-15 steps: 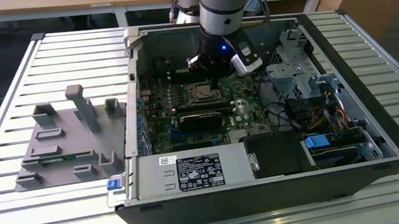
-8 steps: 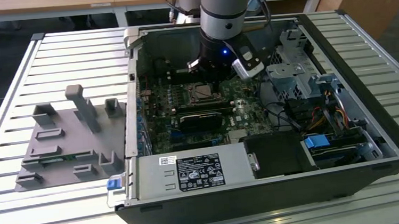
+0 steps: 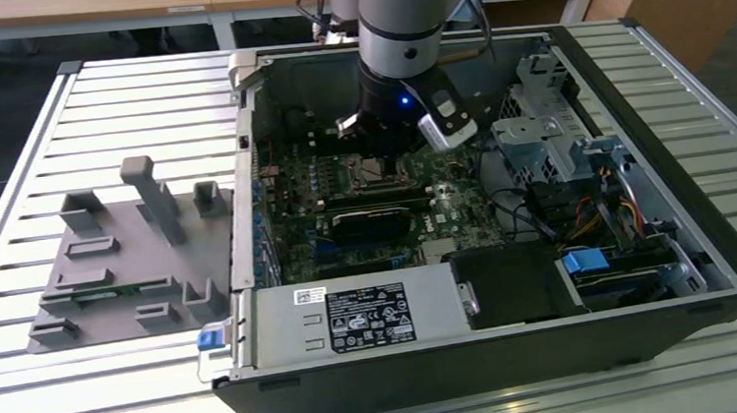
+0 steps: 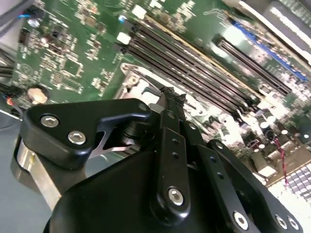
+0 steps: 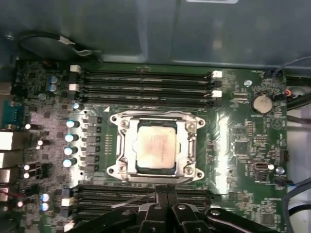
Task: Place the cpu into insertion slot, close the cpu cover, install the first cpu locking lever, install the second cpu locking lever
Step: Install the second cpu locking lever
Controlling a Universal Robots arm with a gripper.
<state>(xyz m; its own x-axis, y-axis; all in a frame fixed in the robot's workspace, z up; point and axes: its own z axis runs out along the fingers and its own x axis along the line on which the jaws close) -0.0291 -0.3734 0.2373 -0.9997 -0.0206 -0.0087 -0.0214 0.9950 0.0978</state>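
Observation:
In the first wrist view the cpu [image 5: 156,147] lies flat in the insertion slot [image 5: 116,119] on the green board. The silvery cpu cover [image 5: 189,141] is down around it as a frame. My gripper [image 5: 167,190] is shut, its black fingertips pressed together just off one edge of the slot. A thin silvery lever rod [image 5: 133,201] slants away from the fingertips along that edge. In the second wrist view the shut gripper [image 4: 170,93] hangs over the slot's metal frame [image 4: 138,81]. In the exterior view the arm stands upright over the insertion slot [image 3: 373,174] inside the open computer case.
Long black memory slots [image 5: 146,82] run on two sides of the socket. A grey power supply box [image 3: 351,321] sits at the case's front. A drive cage [image 3: 541,144] and cables [image 3: 580,214] crowd the exterior view's right. A grey fixture plate [image 3: 123,265] lies on the slatted table.

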